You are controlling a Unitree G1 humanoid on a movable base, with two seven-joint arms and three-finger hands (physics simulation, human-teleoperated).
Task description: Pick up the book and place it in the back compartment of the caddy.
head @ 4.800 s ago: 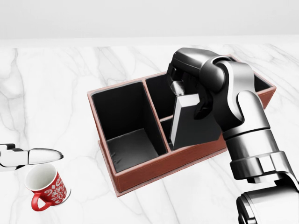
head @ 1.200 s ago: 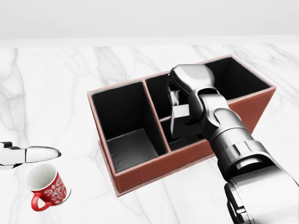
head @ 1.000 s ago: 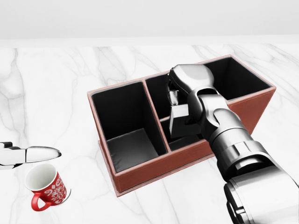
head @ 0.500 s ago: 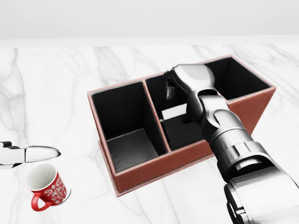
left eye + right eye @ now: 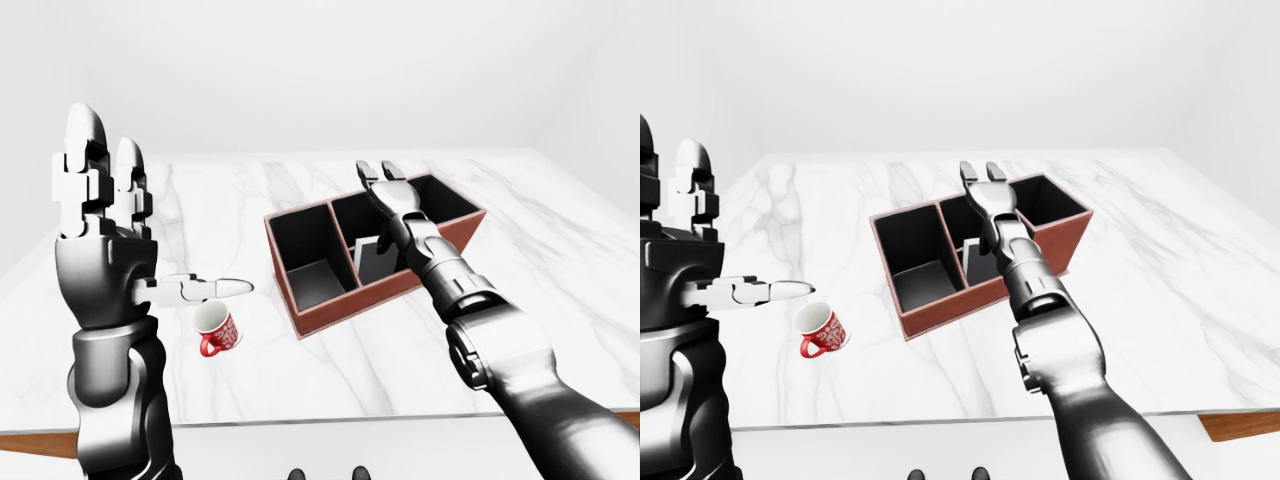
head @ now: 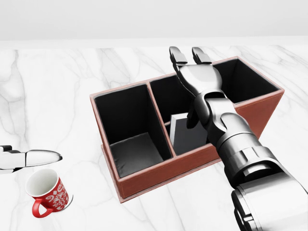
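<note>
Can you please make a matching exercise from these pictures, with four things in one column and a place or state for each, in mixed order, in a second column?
Things:
1. book
2. mug
3. right hand
4. left hand

Places or states:
A. open, fingers stretched over the caddy
B. leaning inside a caddy compartment
C. raised, open, at the left-eye view's left
D. on the marble table, left of the caddy

Pairs: 1-B, 2-D, 3-A, 4-C
</note>
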